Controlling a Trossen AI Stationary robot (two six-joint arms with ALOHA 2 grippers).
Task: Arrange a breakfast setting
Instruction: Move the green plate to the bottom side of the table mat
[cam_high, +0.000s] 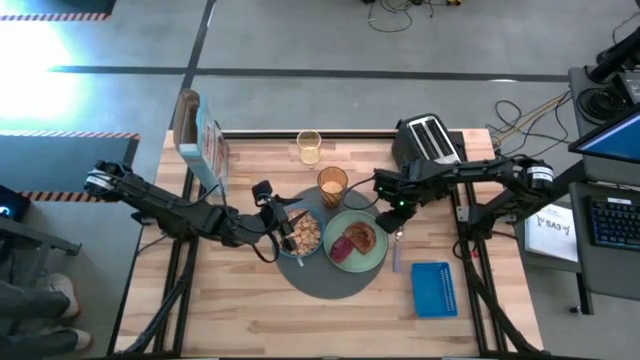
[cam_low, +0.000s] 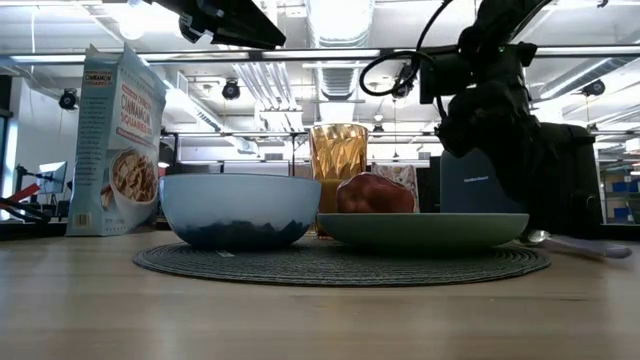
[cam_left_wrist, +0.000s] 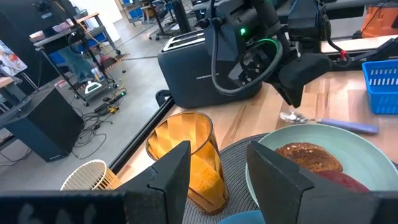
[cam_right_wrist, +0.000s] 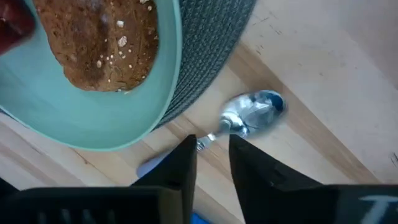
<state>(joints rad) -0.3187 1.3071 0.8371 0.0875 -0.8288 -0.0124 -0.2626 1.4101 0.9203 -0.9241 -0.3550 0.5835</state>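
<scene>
The round dark-grey mat (cam_high: 335, 275) lies mid-table. On it stand the small blue bowl (cam_high: 303, 236) of brown cereal and the pale-green plate (cam_high: 372, 256) with the toast slice (cam_high: 362, 236) and the red fruit (cam_high: 341, 249). The amber tumbler (cam_high: 332, 185) stands at the mat's far edge. The small spoon (cam_right_wrist: 252, 112) lies flat on the table right of the plate. My right gripper (cam_right_wrist: 211, 163) is open just above the spoon's neck, a finger on either side, not touching it. My left gripper (cam_high: 287, 224) is open and empty above the bowl.
The black-and-silver toaster (cam_high: 428, 138) stands at the back right. The blue slotted basket (cam_high: 433, 288) lies at the front right. A cereal box (cam_high: 200, 140) stands at the back left, and a pale cup (cam_high: 309, 146) at the far edge.
</scene>
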